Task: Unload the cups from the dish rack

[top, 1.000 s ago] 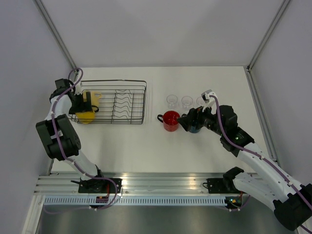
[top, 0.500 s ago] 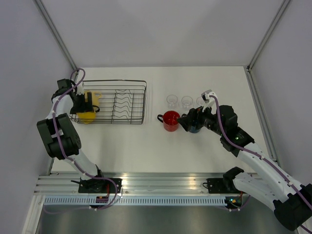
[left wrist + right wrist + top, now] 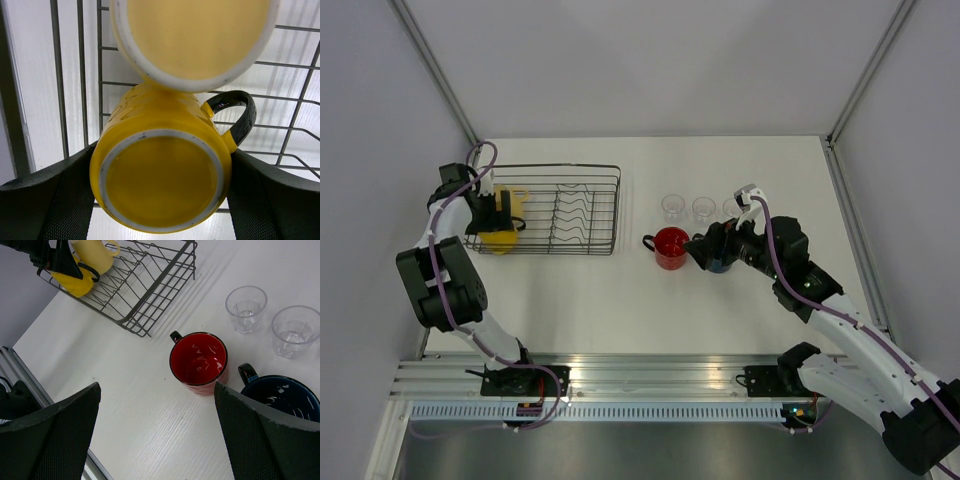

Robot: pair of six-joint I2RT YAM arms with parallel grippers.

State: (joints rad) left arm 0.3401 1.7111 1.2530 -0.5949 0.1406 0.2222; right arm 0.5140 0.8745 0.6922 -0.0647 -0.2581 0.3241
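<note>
The black wire dish rack (image 3: pixel 570 212) stands at the left of the table and also shows in the right wrist view (image 3: pixel 150 285). A bright yellow mug (image 3: pixel 160 185) with a black handle lies bottom toward the camera at the rack's left end (image 3: pixel 497 239). A pale yellow mug (image 3: pixel 195 35) sits just behind it (image 3: pixel 511 199). My left gripper (image 3: pixel 162 150) has its fingers against both sides of the bright yellow mug (image 3: pixel 492 216). The red mug (image 3: pixel 198 360), the blue mug (image 3: pixel 282 396) and two clear tumblers (image 3: pixel 246 307) (image 3: pixel 294 330) stand upright on the table. My right gripper (image 3: pixel 156 386) is open and empty over the table beside the red mug (image 3: pixel 671 246).
In the top view a third tumbler (image 3: pixel 730 207) is partly hidden behind my right wrist. Grey walls enclose the table on the left, back and right. An aluminium rail (image 3: pixel 640 375) runs along the near edge.
My left wrist has shifted slightly at the rack's left end. The right arm and the cups on the table have not moved.
</note>
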